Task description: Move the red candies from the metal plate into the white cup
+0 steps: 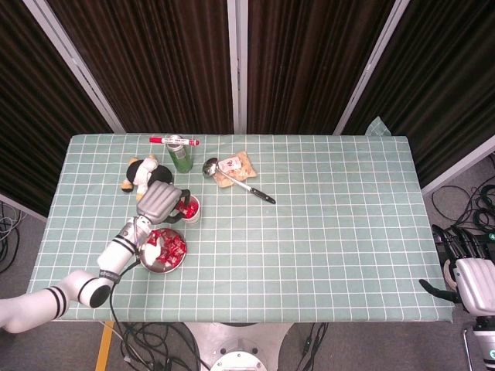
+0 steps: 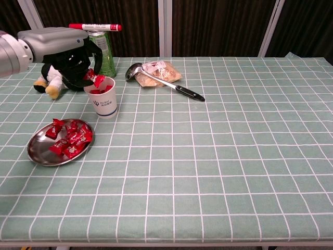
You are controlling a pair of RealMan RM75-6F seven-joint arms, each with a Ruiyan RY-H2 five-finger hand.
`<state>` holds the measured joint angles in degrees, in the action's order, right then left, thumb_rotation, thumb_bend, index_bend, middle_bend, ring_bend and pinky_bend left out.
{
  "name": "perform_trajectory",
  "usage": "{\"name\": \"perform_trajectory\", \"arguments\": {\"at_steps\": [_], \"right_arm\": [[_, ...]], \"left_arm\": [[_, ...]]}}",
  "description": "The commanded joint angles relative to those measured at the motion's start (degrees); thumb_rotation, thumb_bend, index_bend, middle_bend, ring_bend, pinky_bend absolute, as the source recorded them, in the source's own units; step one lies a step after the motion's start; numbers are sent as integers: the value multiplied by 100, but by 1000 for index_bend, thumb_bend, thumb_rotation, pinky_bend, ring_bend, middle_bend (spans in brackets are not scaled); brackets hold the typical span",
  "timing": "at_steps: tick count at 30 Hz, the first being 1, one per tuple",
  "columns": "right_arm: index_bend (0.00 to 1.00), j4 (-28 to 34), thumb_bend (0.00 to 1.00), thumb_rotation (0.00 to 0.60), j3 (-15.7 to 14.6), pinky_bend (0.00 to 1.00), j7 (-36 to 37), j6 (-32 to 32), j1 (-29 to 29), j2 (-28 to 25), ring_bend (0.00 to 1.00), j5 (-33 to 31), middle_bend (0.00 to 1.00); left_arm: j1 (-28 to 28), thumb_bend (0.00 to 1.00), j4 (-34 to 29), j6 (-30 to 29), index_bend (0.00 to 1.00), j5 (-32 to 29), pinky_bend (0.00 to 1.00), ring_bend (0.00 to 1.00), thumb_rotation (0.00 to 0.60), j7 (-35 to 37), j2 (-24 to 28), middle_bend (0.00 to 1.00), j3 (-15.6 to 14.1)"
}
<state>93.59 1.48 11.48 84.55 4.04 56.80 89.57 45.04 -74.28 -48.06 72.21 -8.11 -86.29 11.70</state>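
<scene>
The left hand (image 1: 160, 200) hovers with its fingers (image 1: 182, 199) over the white cup (image 1: 189, 209), red candies visible inside. Beside the cup sits the metal plate (image 1: 149, 265) of red candies (image 1: 167, 247). The right hand (image 1: 464, 270) hangs off the table's edge.

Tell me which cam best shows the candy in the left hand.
Chest view: the candy shows in the left hand, over the white cup. In head view the hand covers it.

I'm seeing red candies (image 2: 68, 137) shining on the silver metal plate (image 2: 37, 155), a white cup (image 2: 103, 102) with a blue logo, and green-and-white checked tablecloth (image 2: 218, 156).
</scene>
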Motion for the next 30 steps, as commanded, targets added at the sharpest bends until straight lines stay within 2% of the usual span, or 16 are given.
{"name": "perform_trajectory", "arguments": {"at_steps": [1, 5, 10, 14, 21, 30], "right_arm": [[0, -11, 47, 600, 2, 7, 11, -2, 3, 2, 0, 3, 148], [0, -20, 48, 600, 10, 8, 22, -15, 9, -6, 0, -15, 148], [0, -6, 48, 600, 21, 9, 20, -23, 28, -11, 0, -3, 148], [0, 13, 49, 600, 14, 9, 9, -10, 29, -22, 0, 30, 148], [0, 71, 49, 600, -11, 9, -61, -22, 40, -28, 0, 83, 148], [0, 146, 48, 600, -31, 9, -158, 12, 28, -25, 0, 128, 148]], "left_arm": [[119, 350, 147, 175, 551, -259, 1000, 864, 600, -189, -142, 933, 25], [104, 339, 114, 175, 407, -383, 1000, 864, 600, -211, -141, 930, -2], [-111, 330, -135, -185, 354, -297, 1000, 863, 600, -145, 44, 928, -90], [-470, 329, -397, -682, 356, -67, 1000, 862, 600, 10, 270, 927, -278], [-1153, 329, -537, -1435, 426, 492, 1000, 859, 600, 370, 491, 923, -832], [-1213, 329, 200, -1169, 472, 891, 1000, 857, 600, 355, 136, 921, -1242]]}}
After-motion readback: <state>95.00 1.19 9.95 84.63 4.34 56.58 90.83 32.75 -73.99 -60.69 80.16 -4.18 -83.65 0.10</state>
